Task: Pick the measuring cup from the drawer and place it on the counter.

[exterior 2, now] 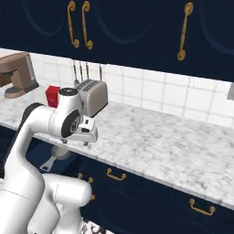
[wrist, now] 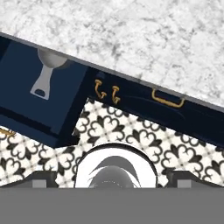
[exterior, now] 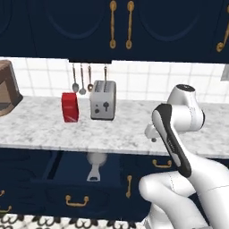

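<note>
The wide navy drawer (exterior: 53, 172) stands pulled out under the counter (exterior: 40, 129), its curved gold handle (exterior: 77, 201) on the front. Inside lies the grey measuring cup (exterior: 95, 166), bowl tucked half under the counter's edge, flat handle pointing outward. It also shows at the hand view's upper left as the measuring cup (wrist: 45, 76) in the drawer (wrist: 26, 105). My gripper (exterior 2: 75, 142) hangs over the counter's (exterior 2: 151, 137) front edge, to the right of the drawer and well above the cup. It is open, the fingertips (wrist: 43, 178) wide apart with nothing between them.
On the counter stand a silver toaster (exterior: 103, 100), a red box (exterior: 69, 107) and a brown appliance (exterior: 8, 91) at the far left. Spoons and ladles (exterior: 82, 80) hang on the tiled wall. Narrow navy drawers (exterior: 161, 164) flank the open one. Patterned floor tiles (wrist: 131, 131) lie below.
</note>
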